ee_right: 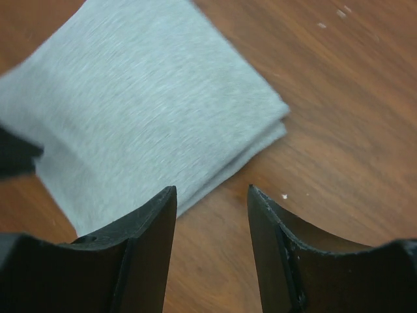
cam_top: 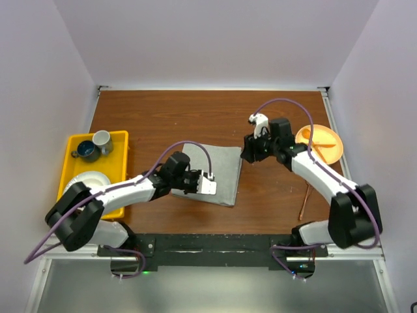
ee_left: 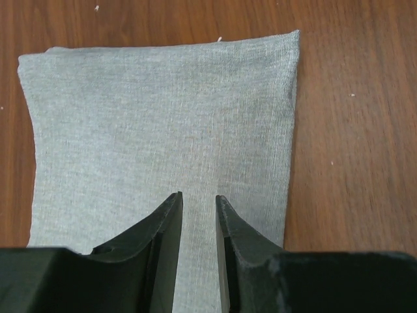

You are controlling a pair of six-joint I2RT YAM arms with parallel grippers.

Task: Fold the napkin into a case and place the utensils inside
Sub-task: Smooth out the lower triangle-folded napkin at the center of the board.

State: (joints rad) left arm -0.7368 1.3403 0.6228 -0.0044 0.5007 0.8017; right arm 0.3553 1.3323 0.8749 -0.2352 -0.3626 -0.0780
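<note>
napkin [cam_top: 225, 171]: folded, soft, thin, light, may slip on desk [cam_top: 163, 117] | take hold: at layered corner edge | left jaws: narrow gap, nothing grasped | right jaws: apart, empty

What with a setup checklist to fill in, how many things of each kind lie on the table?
Napkin: 1
Mugs: 2 (blue mug, grey mug)
Plates: 2 (white plate, orange plate)
Tray: 1
Copper utensil: 1
Total: 7; the cutlery on the orange plate is too small to count.

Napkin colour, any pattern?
Napkin: plain light grey, fine weave, no print; best in left wrist view.
</note>
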